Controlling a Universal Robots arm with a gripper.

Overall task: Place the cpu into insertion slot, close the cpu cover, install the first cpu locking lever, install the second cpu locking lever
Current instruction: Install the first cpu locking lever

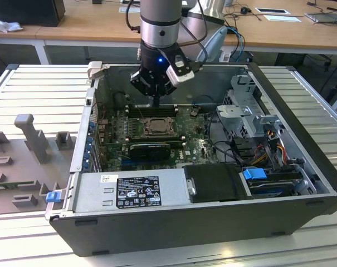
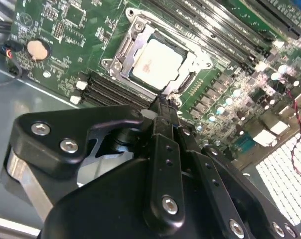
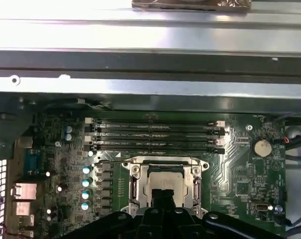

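Now the black tool on the grey robot arm is hanging inside the open black computer case, just above the green circuit board, and its two fingers are pressed together into one thin point with nothing between them. In the second wrist view that point is sitting at the edge of the square silver-rimmed insertion slot. The small pale silver-grey cpu is lying flat in that slot, and the thin silvery cpu cover is lying down around it, framing the chip through its window. In the first wrist view the long black memory slots are running just beside the socket. The case is resting on a ribbed grey table.
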